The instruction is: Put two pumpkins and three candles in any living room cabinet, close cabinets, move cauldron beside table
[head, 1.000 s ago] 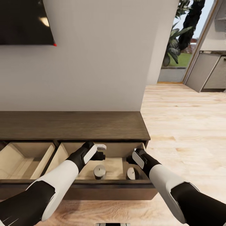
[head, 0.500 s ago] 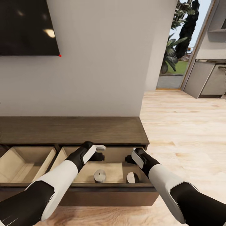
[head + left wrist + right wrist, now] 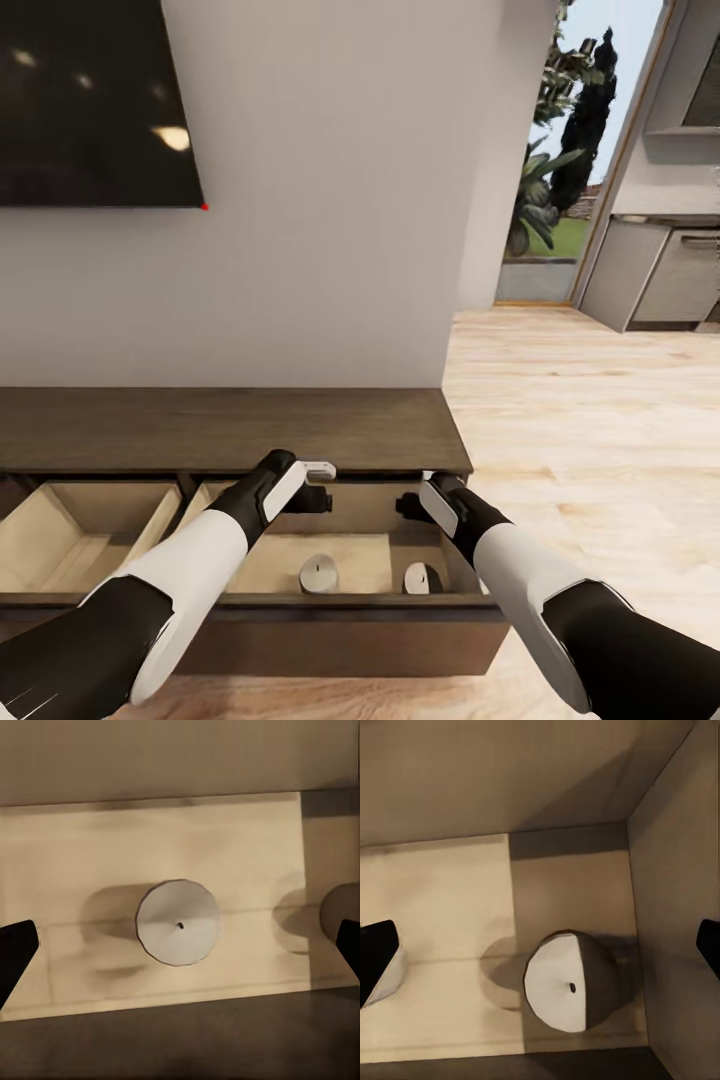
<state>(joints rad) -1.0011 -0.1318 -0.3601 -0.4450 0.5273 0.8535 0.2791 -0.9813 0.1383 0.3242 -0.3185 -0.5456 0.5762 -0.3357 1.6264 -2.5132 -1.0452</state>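
Note:
The cabinet (image 3: pixel 230 430) is a long low dark wood unit with two drawers pulled out. Two candles stand upright in the right drawer, one (image 3: pixel 318 573) near its middle and one (image 3: pixel 418 578) by its right wall. My left gripper (image 3: pixel 320 485) hangs open above the middle candle (image 3: pixel 178 922), its dark fingertips (image 3: pixel 16 945) wide apart. Above the right candle (image 3: pixel 566 982) my right gripper (image 3: pixel 420 500) is open too, with nothing between its fingertips (image 3: pixel 376 945). No pumpkin, cauldron or table is in view.
The left drawer (image 3: pixel 80 520) is open with a bare beige interior. A dark TV screen (image 3: pixel 90 100) hangs on the wall above the unit. Pale wood floor (image 3: pixel 600 450) stretches right toward a glass doorway (image 3: pixel 560 180) and grey kitchen units (image 3: pixel 670 260).
The whole picture has slid downward, so the camera has moved up. Both arms keep their pose in the view, and the candles now sit a little farther below the grippers.

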